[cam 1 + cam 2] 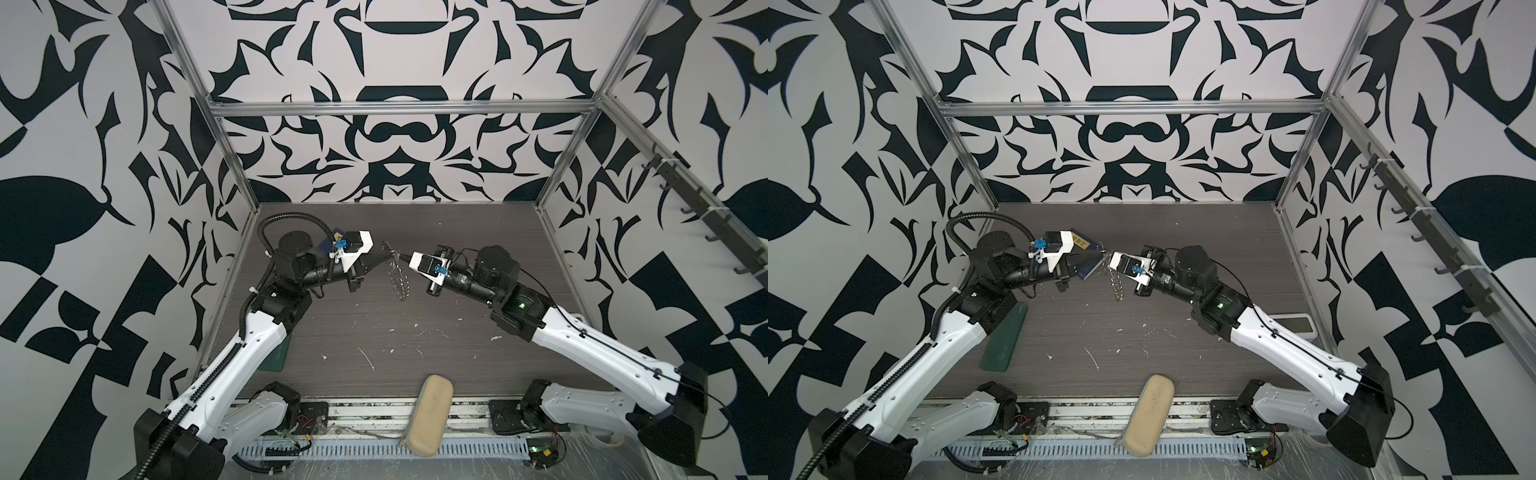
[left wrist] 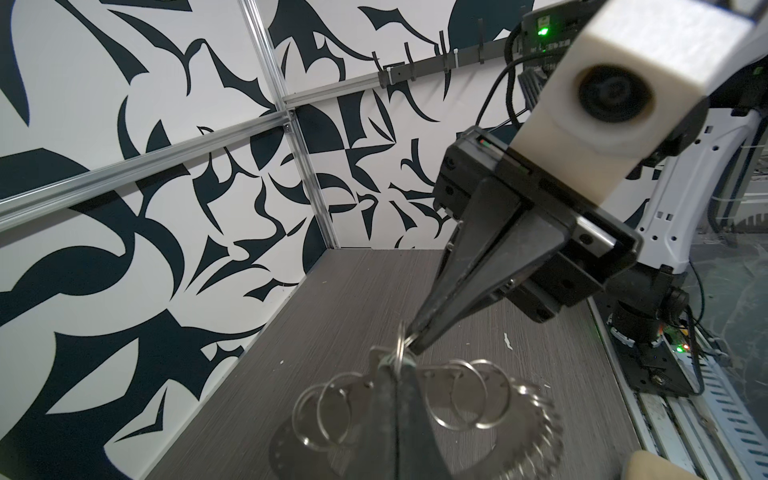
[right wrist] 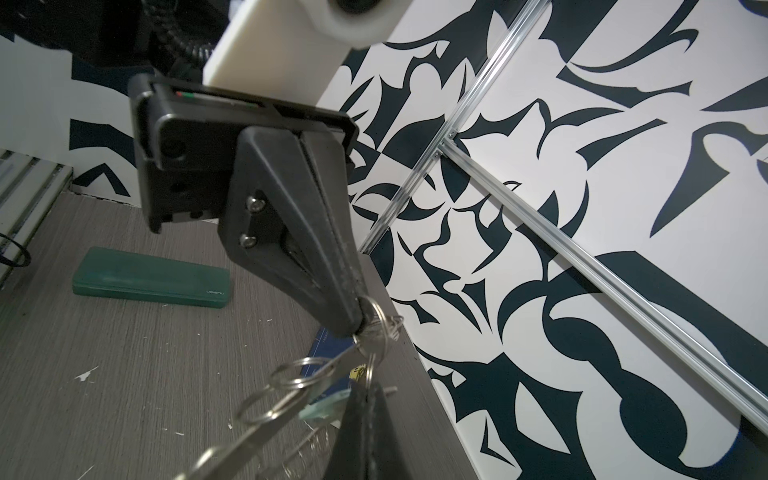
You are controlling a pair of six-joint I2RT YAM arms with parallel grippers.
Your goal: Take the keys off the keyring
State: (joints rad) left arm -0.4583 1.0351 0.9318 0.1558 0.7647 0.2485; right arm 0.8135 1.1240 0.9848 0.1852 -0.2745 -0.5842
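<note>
Grey metal keyring (image 2: 519, 419) hangs above the worktop (image 1: 374, 324), left end effector (image 3: 360, 323) and right end effector (image 2: 411, 338) both pinching it. Only the right wrist view shows the mint-tagged keys (image 3: 322, 409), blurred.

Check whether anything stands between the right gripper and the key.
Nothing visible does. The right gripper is shut on a small ring at the keyring rim, beside the key tag; the left gripper pinches the same spot.
</note>
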